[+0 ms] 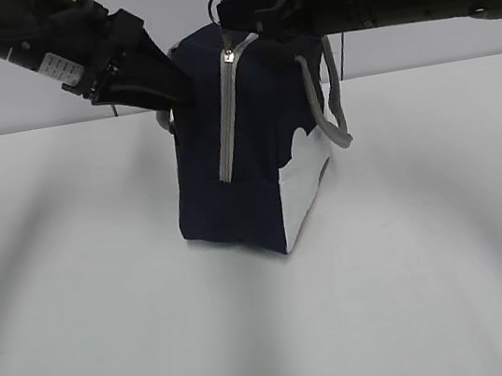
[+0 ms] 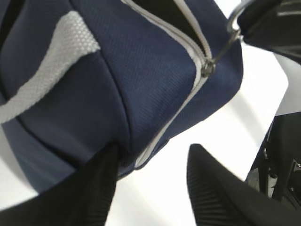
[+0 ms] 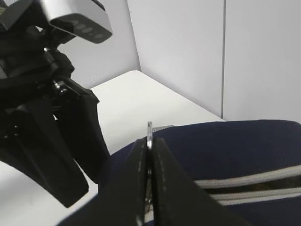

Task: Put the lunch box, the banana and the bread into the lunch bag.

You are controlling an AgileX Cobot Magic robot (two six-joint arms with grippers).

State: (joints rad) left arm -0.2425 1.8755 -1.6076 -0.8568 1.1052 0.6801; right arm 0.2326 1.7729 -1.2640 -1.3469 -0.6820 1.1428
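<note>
Right wrist view: right gripper [image 3: 149,188] is clenched on steel ring zip-pull [image 3: 149,134] of navy fabric lunch bag [image 1: 246,151]. Left gripper [image 2: 150,188], half-spread, is braced at nine o'clock; the pull should be kept along the zipper.

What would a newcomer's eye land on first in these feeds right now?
The navy lunch bag standing mid-table, with both arms meeting at its top. The right gripper is shut on the ring zip-pull at the bag's top corner, while the left gripper sits half-open against the bag's left edge.
</note>
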